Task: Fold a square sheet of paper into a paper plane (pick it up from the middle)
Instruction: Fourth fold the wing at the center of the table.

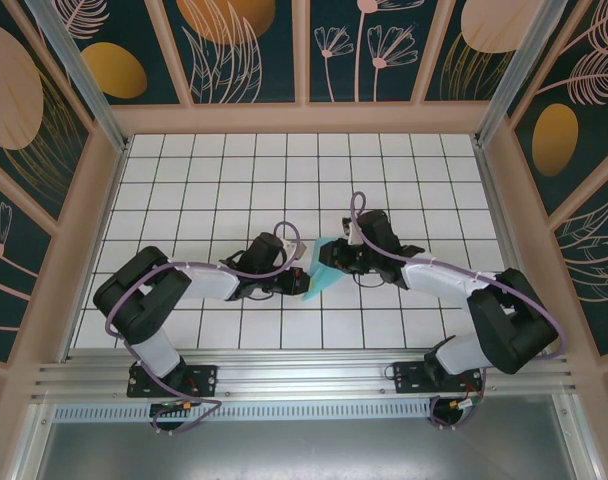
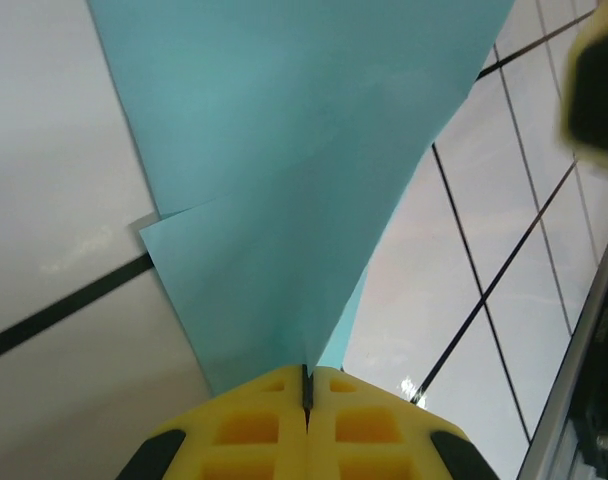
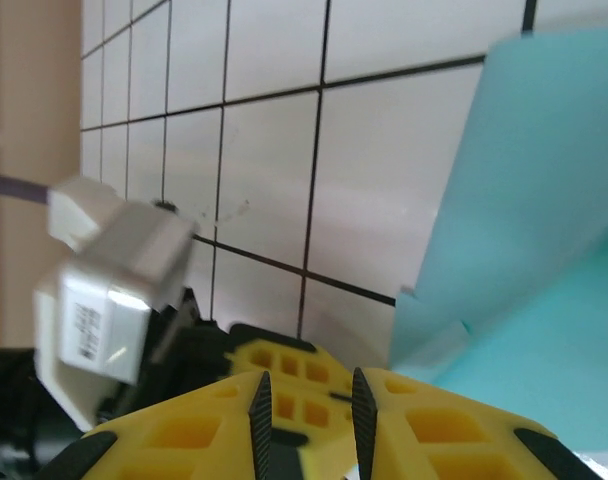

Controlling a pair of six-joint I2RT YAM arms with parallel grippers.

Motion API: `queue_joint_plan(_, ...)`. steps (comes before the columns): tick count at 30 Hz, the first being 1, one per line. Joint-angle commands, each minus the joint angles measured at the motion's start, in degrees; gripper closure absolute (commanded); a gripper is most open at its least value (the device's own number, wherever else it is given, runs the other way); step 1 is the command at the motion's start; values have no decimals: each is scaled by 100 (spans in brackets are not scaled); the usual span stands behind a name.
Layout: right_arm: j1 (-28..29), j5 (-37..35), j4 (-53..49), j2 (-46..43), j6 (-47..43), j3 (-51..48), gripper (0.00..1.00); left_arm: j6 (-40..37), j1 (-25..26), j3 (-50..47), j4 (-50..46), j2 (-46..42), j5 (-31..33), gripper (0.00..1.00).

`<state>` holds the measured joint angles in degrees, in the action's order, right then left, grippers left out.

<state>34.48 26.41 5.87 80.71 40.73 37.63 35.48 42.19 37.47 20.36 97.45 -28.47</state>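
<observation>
Holds the part-folded sheet of paper (image 1: 324,266) above the table (image 1: 184,180) middle, pinched in the closed left gripper (image 2: 306,385), with the right gripper (image 3: 306,400) narrowly parted, empty, beside it. Seemingly midway: layers tapered, dart unfinished.

Light turquoise paper (image 2: 284,150), yellow left tool (image 2: 306,392), white black-gridded table (image 1: 224,170), teal floral walls (image 1: 246,60).
</observation>
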Motion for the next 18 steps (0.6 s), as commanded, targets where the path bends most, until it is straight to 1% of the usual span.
queue_joint_plan(1, -34, 142, -101, -85, -171, -136, 69, 267, -97, -127, 435, 44, -282, 100)
queue_joint_plan(3, -34, 284, 75, -62, -113, -209, 68, 376, -128, -196, 642, 42, -418, 100)
queue_joint_plan(6, -34, 409, 353, 40, -19, -215, 68, 380, -133, -195, 645, 43, -455, 100)
queue_joint_plan(8, -30, 442, 458, 171, 10, -133, 68, 380, -135, -221, 661, 193, -461, 100)
queue_joint_plan(12, -36, 473, 449, 594, -61, 187, 69, 354, -141, -249, 651, 206, -485, 100)
queue_joint_plan(13, -33, 410, 402, 662, -52, 258, 69, 313, -141, -249, 594, 213, -449, 100)
queue_joint_plan(18, -114, -392, -336, 1026, 49, 760, 69, 99, -141, -242, 420, 244, -385, 100)
